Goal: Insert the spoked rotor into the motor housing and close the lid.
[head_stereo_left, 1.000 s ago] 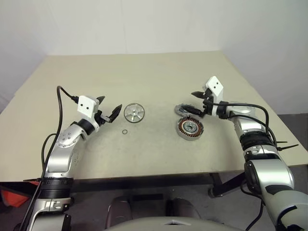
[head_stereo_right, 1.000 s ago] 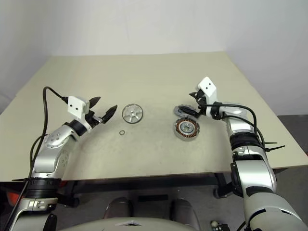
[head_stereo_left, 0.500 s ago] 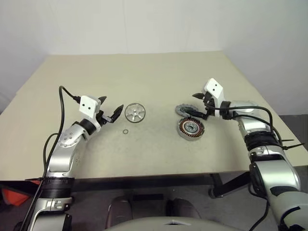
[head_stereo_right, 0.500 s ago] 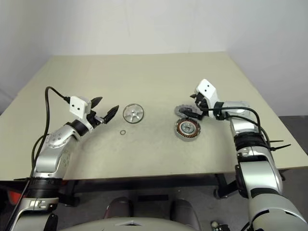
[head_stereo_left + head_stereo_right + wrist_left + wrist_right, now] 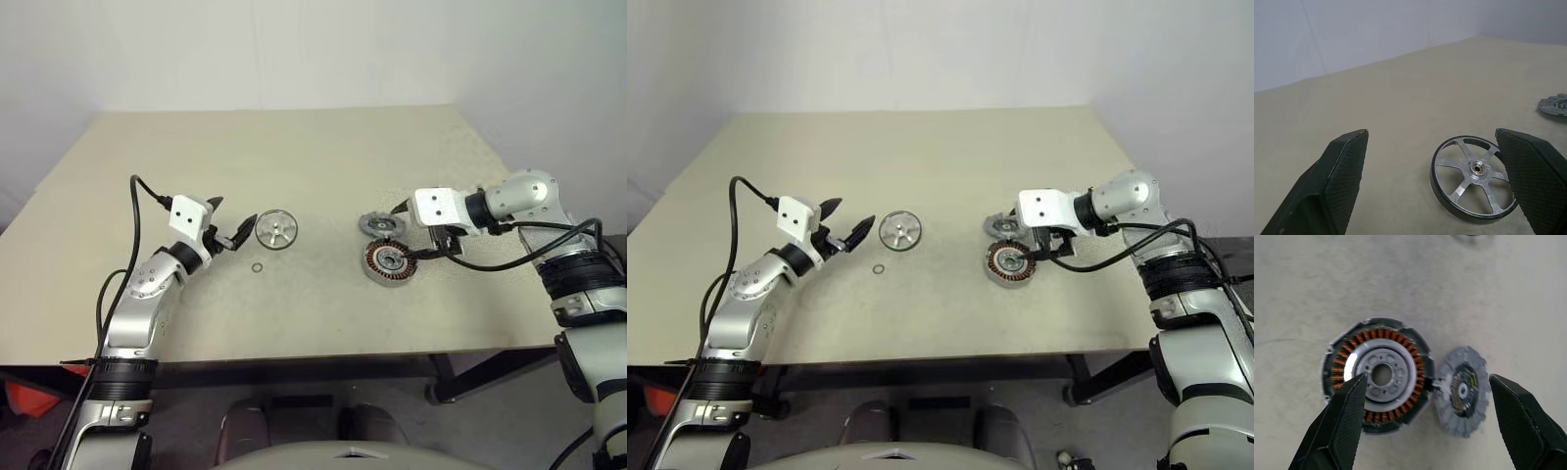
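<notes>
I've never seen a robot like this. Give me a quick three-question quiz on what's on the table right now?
1. True or false: the spoked rotor already sits inside the motor housing.
2. Which gripper is nearer the rotor: A) left gripper, B) right gripper?
3. Fill in: the lid lies on the table right beside the ____.

Key:
1. False: the rotor lies on the table, apart from the housing.
2. A
3. motor housing

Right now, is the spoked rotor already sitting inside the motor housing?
No. The spoked rotor lies flat on the table by the left gripper, well apart from the motor housing, whose copper windings are still uncovered.
</notes>
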Controlling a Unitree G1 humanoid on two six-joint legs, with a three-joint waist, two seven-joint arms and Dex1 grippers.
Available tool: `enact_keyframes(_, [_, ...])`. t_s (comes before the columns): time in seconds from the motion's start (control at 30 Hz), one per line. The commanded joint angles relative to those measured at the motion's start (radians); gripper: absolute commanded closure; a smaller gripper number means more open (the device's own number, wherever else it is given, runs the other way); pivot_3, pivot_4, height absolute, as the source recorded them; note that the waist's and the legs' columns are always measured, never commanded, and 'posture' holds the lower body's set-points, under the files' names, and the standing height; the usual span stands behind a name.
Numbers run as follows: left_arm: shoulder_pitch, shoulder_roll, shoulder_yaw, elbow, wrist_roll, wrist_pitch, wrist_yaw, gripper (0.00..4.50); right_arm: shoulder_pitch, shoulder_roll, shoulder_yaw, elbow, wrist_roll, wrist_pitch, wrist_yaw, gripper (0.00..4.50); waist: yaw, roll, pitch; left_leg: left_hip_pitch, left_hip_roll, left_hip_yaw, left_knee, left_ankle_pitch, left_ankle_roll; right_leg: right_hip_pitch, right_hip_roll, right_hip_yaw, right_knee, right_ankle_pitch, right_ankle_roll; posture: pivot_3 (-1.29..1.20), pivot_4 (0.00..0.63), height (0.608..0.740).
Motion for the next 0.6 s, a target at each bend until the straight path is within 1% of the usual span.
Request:
enact_keyframes(0.03, [-0.004, 0.006, 0.015, -0.028, 0.001, -0.018, 0.004, 0.13, -0.029, -0.021, 0.007, -0.069, 0.023, -0.043, 0.058, 0.00, 0.000, 0.000, 0.000, 0.000, 0.000, 0.000, 0.000, 0.000, 0.000, 0.000, 0.000, 0.000, 0.000, 0.000, 0.000, 0.00, 0.000, 0.740])
enact_keyframes(0.2, [0.005, 0.010, 0.018, -0.032, 0.002, -0.018, 0.005, 0.13, -0.023, -0.038, 0.022, -0.114, 0.045, -0.094, 0.128, 0.00, 0.000, 0.000, 0.000, 0.000, 0.000, 0.000, 0.000, 0.000, 0.000, 0.000, 0.000, 0.000, 0.000, 0.000, 0.000, 0.00, 0.000, 0.740])
enact_keyframes(0.3, [0.007, 0.011, 0.018, -0.033, 0.003, -0.020, 0.006, 0.13, -0.010, -0.060, 0.029, -0.098, 0.051, -0.131, 0.148, 0.00, 0.001, 0.000, 0.000, 0.000, 0.000, 0.000, 0.000, 0.000, 0.000, 0.000, 0.000, 0.000, 0.000, 0.000, 0.000, 0.00, 0.000, 0.740])
enact_keyframes(0.43, [0.009, 0.011, 0.017, -0.031, 0.006, -0.023, 0.005, 0.13, 0.013, -0.079, 0.061, -0.014, 0.015, -0.196, 0.137, 0.00, 0.000, 0.000, 0.000, 0.000, 0.000, 0.000, 0.000, 0.000, 0.000, 0.000, 0.000, 0.000, 0.000, 0.000, 0.000, 0.00, 0.000, 0.740])
enact_keyframes(0.5, [0.007, 0.011, 0.015, -0.027, 0.008, -0.026, 0.003, 0.13, 0.023, -0.075, 0.082, 0.033, -0.007, -0.233, 0.120, 0.00, 0.000, 0.000, 0.000, 0.000, 0.000, 0.000, 0.000, 0.000, 0.000, 0.000, 0.000, 0.000, 0.000, 0.000, 0.000, 0.00, 0.000, 0.740])
enact_keyframes(0.6, [0.007, 0.012, 0.014, -0.027, 0.010, -0.027, 0.002, 0.13, 0.039, -0.056, 0.102, 0.053, -0.014, -0.256, 0.105, 0.00, 0.000, 0.000, 0.000, 0.000, 0.000, 0.000, 0.000, 0.000, 0.001, 0.000, 0.000, 0.000, 0.000, 0.000, 0.000, 0.00, 0.000, 0.740])
